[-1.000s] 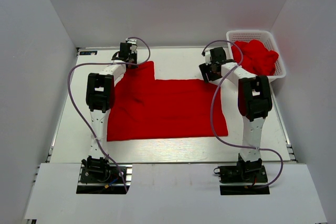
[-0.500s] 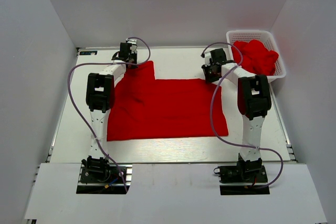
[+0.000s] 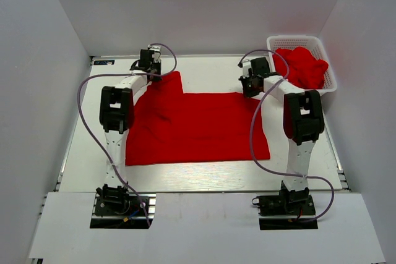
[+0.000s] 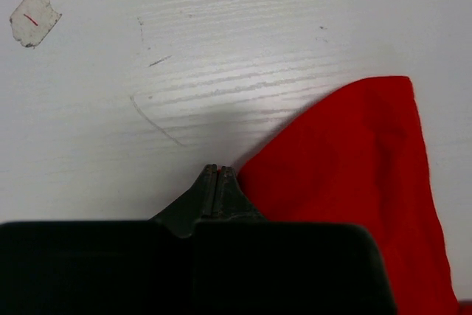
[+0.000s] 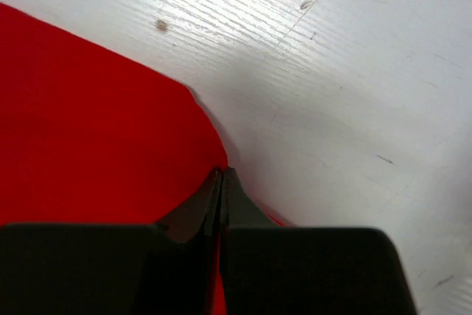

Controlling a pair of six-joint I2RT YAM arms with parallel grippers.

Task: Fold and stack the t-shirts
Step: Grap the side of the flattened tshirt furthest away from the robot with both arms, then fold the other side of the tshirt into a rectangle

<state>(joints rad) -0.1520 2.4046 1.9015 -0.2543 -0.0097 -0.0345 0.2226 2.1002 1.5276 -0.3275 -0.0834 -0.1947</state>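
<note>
Holding crumpled shirts (image 3: 303, 66): the basket (image 3: 291, 41). Left of it a flat shirt (image 3: 198, 129), long axis left to right. Left claw (image 4: 219, 171) pressed together at its edge, right claw (image 5: 221, 175) pinching its corner.

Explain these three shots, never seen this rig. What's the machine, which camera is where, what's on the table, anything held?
Two small robot arms, left arm and right arm, are bolted at the near edge of a white table, each ending in a two-finger gripper. The wide picture is from a fixed camera above and behind them; the close-ups are from cameras on the wrists. One red t-shirt lies flat between the arms. A white basket at far right holds more red shirts, bunched. The right gripper is shut and seems to pinch the shirt's far edge. The left gripper is shut beside the edge; whether it grips cloth is unclear.
</note>
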